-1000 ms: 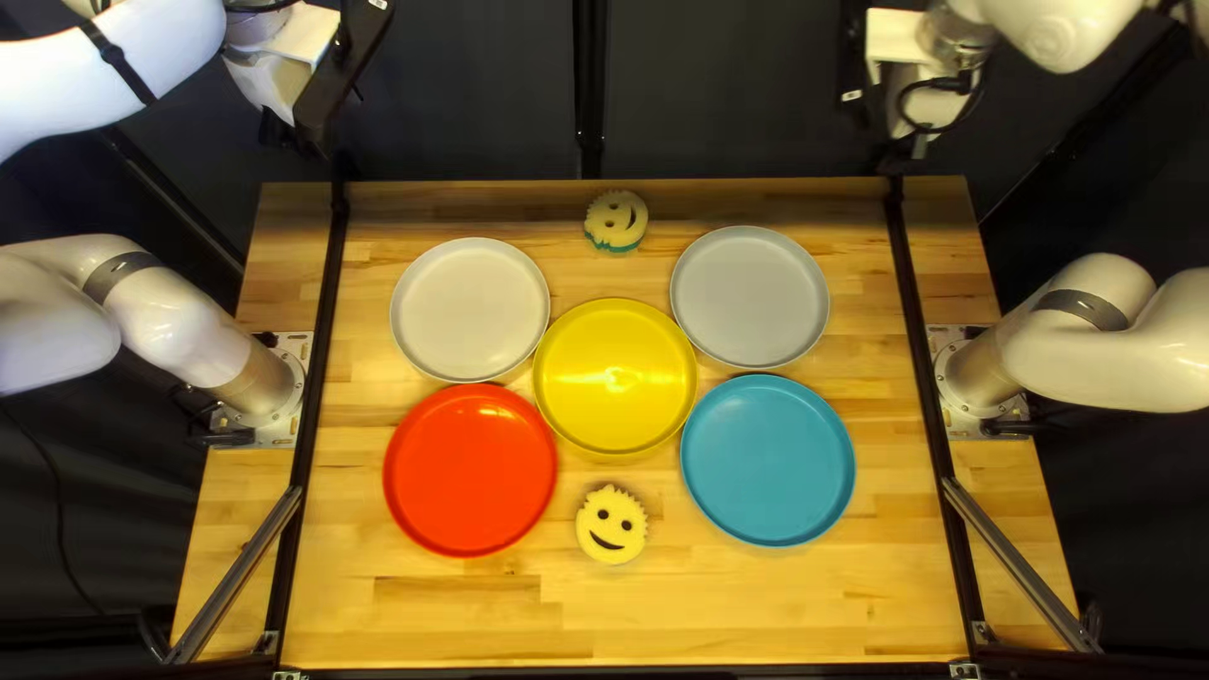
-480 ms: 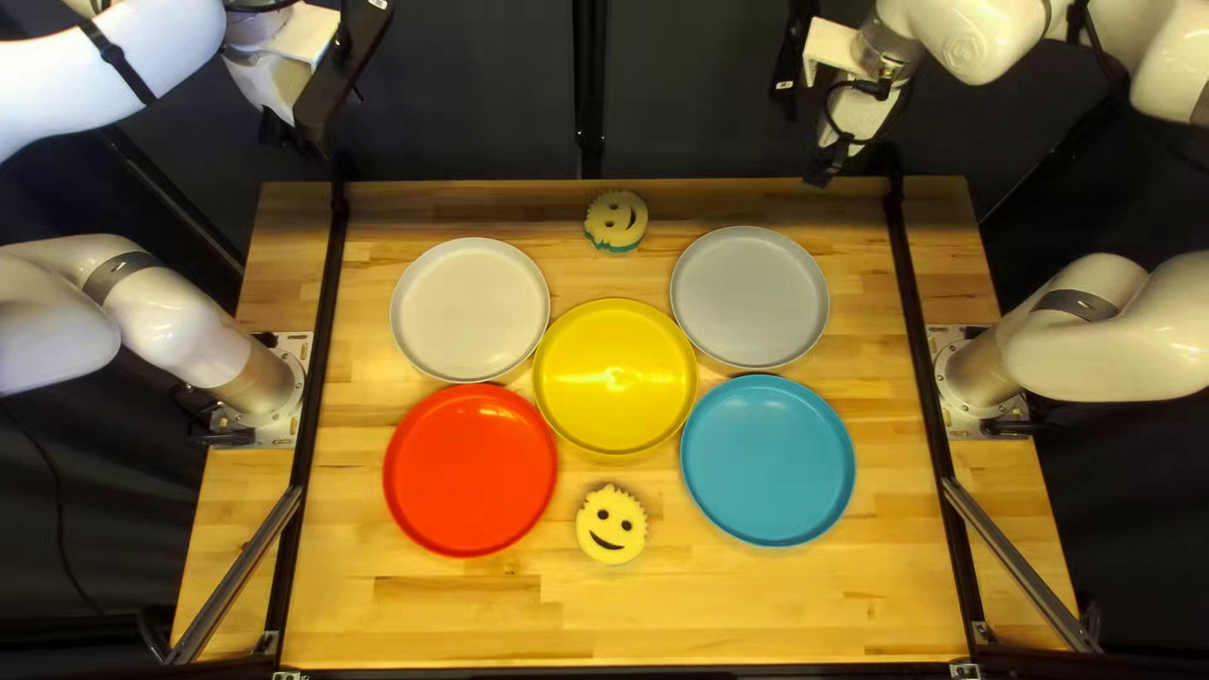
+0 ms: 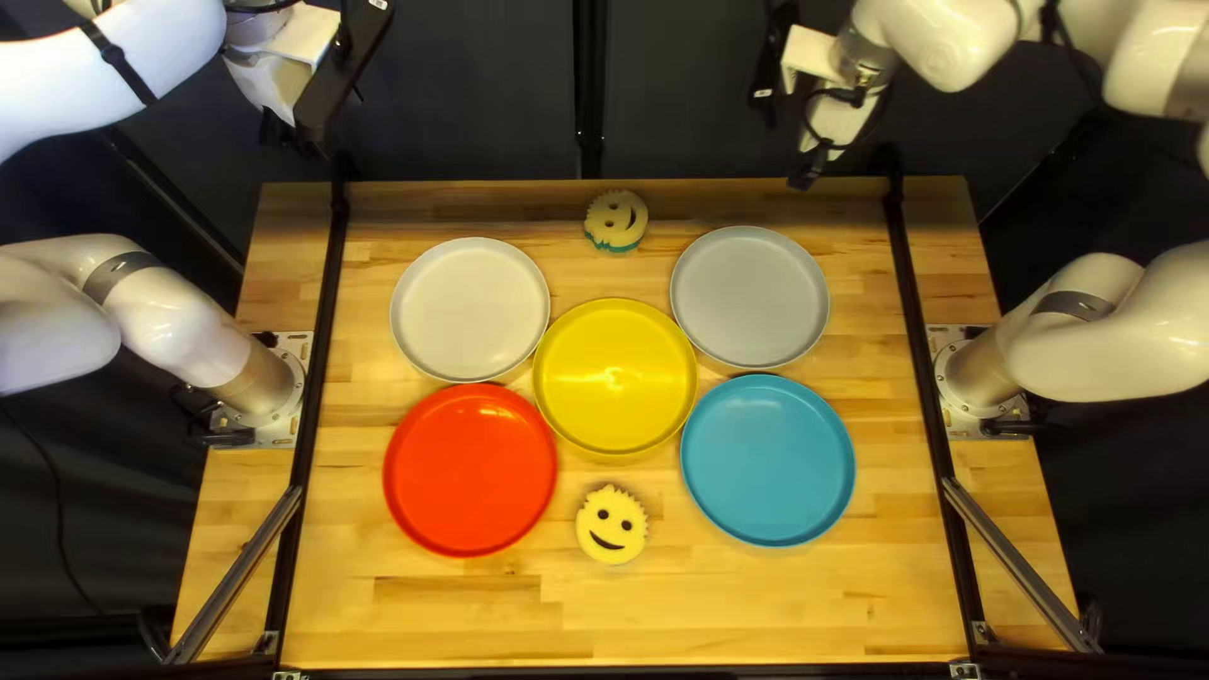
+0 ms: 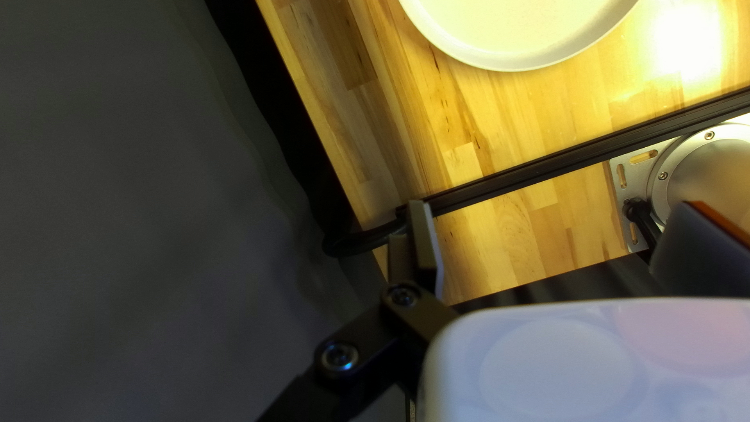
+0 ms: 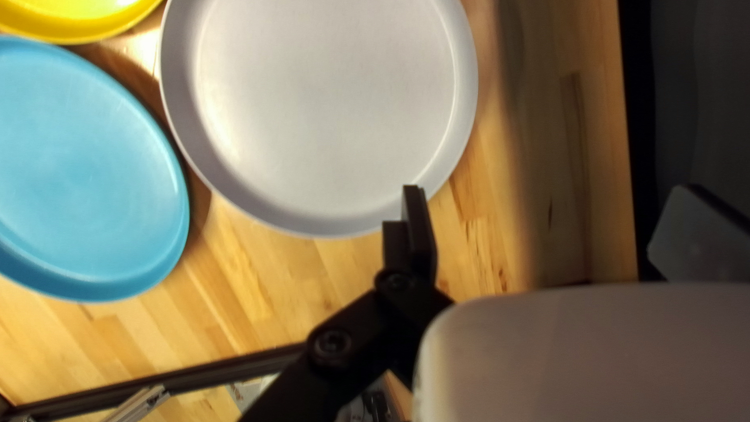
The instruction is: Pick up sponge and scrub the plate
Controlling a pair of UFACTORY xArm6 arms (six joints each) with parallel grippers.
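Note:
In the top left view my left gripper (image 3: 302,141) hangs beyond the table's far left corner, and my right gripper (image 3: 806,174) is at the far edge, behind the grey plate (image 3: 751,297). Both stand open and hold nothing, as the left gripper (image 4: 558,244) and right gripper (image 5: 556,234) show in their wrist views. A yellow smiley sponge (image 3: 612,525) lies between the red plate (image 3: 470,470) and blue plate (image 3: 767,460). Another sponge (image 3: 616,221), green underneath, lies near the far edge. The yellow plate (image 3: 615,377) is central; a white plate (image 3: 470,310) is behind the red one.
Black rails (image 3: 317,378) run along both sides of the wooden table (image 3: 479,617), with the arm bases outside them. A dark curtain (image 3: 479,88) hangs behind the far edge. Bare wood lies in front of the plates.
My right arm has swung leftward in the top left view, bringing its gripper from beyond the far right corner to behind the grey plate. The left arm, plates and sponges stay put.

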